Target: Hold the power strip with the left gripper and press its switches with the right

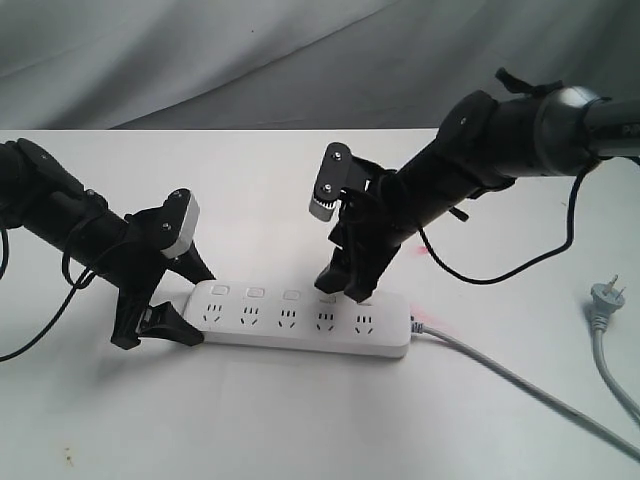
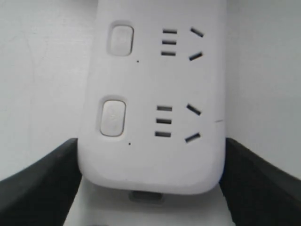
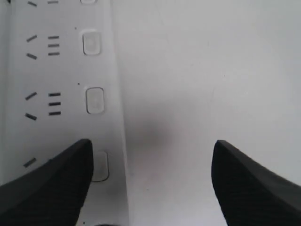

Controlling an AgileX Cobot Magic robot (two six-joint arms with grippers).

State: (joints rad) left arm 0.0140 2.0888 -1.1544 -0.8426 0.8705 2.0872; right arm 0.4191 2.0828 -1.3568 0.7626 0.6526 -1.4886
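Observation:
The white power strip [image 1: 300,335] lies flat mid-table, sockets and switches facing up. My left gripper [image 1: 188,298] is shut on its left end. In the left wrist view its black fingers [image 2: 44,183] press both sides of the power strip [image 2: 150,160], where two switches [image 2: 113,117] show. My right gripper [image 1: 345,283] hangs open over the strip's right part. One fingertip is down at the switch row and hides the last switch there. In the right wrist view the right gripper [image 3: 151,146] has one finger [image 3: 51,183] over the strip beside a switch [image 3: 100,165]; contact cannot be told.
A grey cable [image 1: 500,375] runs from the strip's right end toward the front right. A loose grey plug [image 1: 606,295] with its cord lies at the right edge. The right arm's black wire [image 1: 470,275] loops above the table. Grey cloth [image 1: 250,60] hangs behind.

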